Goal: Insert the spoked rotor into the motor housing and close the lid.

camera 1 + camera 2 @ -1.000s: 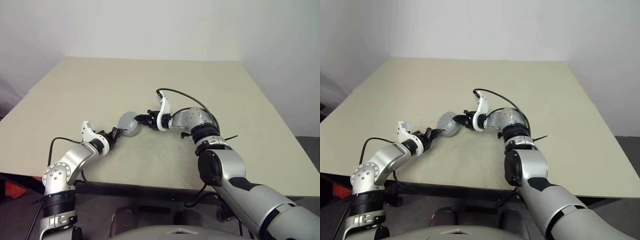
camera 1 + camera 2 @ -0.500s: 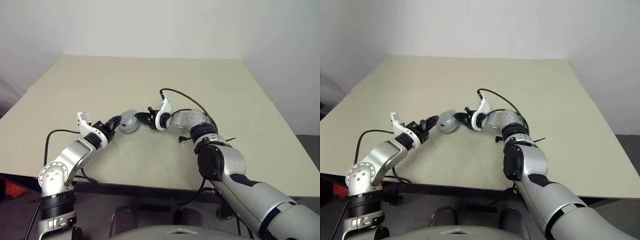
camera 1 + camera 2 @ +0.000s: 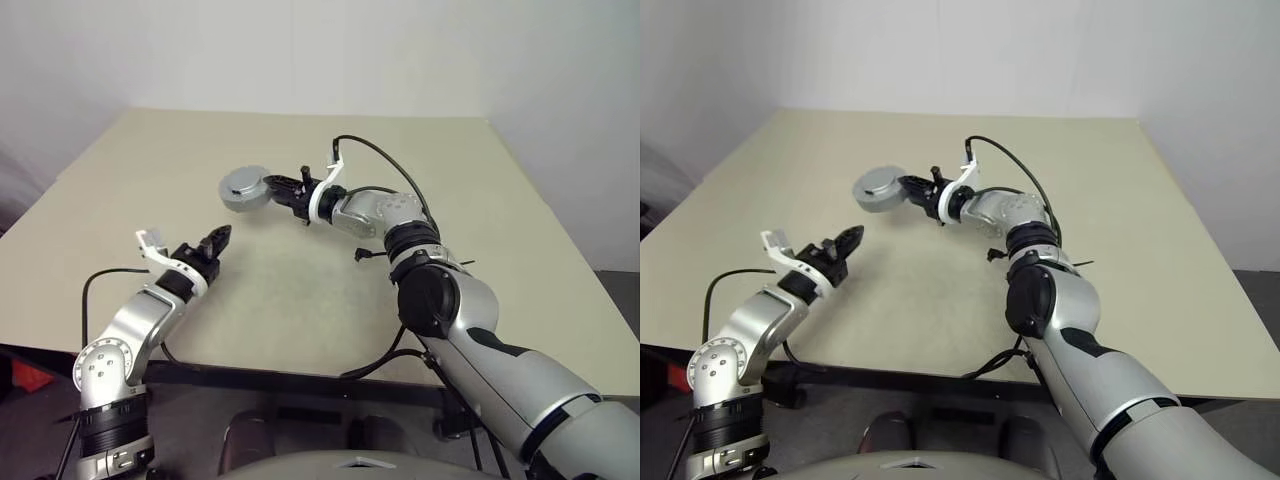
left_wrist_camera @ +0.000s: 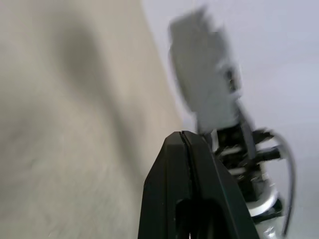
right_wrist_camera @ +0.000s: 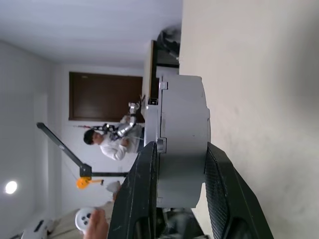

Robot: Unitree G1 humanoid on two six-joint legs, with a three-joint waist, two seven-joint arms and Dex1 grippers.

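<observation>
right gripper [image 3: 272, 186] is up above the beige worktop [image 3: 480, 200], jaws part open and clamped on a round grey metal part, the motor housing [image 3: 244, 188] with the lid on it as far as i can tell. the part is fully off the worktop, held by its edge, flat face tilted toward the camera in the head views. in the right wrist view the motor housing [image 5: 182, 139] sits edge-on between the two black fingers [image 5: 141, 196], one finger on each flat face, small tabs along one rim. can't see the rotor in any view, so can't say whether it's inside.

left gripper [image 3: 219, 238] is nearer the robot than the motor housing and to its left, well apart from it, not touching anything. jaws fully closed, nothing in them; the left wrist view has the two fingers [image 4: 168, 174] pressed together to a single tip. it hangs above the worktop, pointing roughly toward the motor housing, which is blurred in that view [image 4: 204, 84] with the right gripper [image 4: 224, 137] just behind it.

black cable [image 3: 385, 165] loops over the right wrist, to the right of the motor housing.

worktop around the motor housing is bare in the head views.

right wrist view background, past the motor housing: a person in a white top [image 5: 112, 148], a dark brown panel [image 5: 107, 97], a hand [image 5: 97, 228] holding a white controller [image 5: 84, 219].
</observation>
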